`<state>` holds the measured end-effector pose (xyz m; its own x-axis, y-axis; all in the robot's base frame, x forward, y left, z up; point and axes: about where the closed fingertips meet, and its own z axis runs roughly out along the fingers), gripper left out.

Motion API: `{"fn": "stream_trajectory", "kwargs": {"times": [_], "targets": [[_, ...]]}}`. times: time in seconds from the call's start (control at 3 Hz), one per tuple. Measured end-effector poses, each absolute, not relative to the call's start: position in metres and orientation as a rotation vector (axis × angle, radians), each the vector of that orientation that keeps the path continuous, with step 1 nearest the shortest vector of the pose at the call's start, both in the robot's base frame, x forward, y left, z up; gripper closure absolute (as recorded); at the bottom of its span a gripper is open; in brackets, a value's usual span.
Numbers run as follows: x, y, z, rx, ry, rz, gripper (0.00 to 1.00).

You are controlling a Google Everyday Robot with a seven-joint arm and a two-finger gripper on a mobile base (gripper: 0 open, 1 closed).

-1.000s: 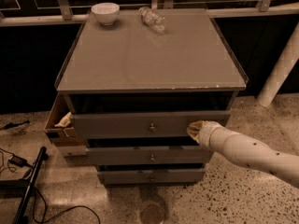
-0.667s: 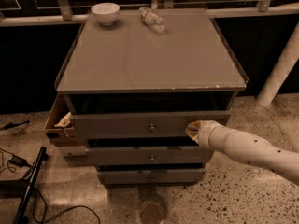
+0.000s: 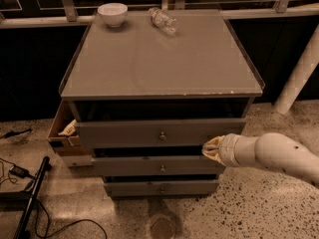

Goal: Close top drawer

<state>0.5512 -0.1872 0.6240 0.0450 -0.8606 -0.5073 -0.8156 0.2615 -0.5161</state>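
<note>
Down by my feet the speckled floor (image 3: 239,210) has black cables (image 3: 15,172) trailing at the left. The grey cabinet's bottom drawer (image 3: 134,187) and middle drawer (image 3: 124,166) sit below the top drawer (image 3: 119,132). The top drawer stands pulled out, with a dark gap behind its front and a round knob (image 3: 162,135) at its centre. The white arm (image 3: 274,156) reaches in from the right. Its pincer (image 3: 211,149) is at the lower right corner of that drawer front; whether it is released or clenched I cannot tell. A brown box (image 3: 60,127) stands on the floor at the cabinet's left side. On the surface (image 3: 159,63), a plastic bottle (image 3: 163,20) lies near the far edge, and a white bowl (image 3: 112,14) sits at the far left corner.
</note>
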Motion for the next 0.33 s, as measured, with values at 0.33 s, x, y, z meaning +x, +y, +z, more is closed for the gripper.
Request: {"fn": "stream_trajectory", "kwargs": {"times": [0.33], "targets": [[0.5337, -0.1799, 0.6125, -1.6, 1.772, 0.002, 0.81]]}}
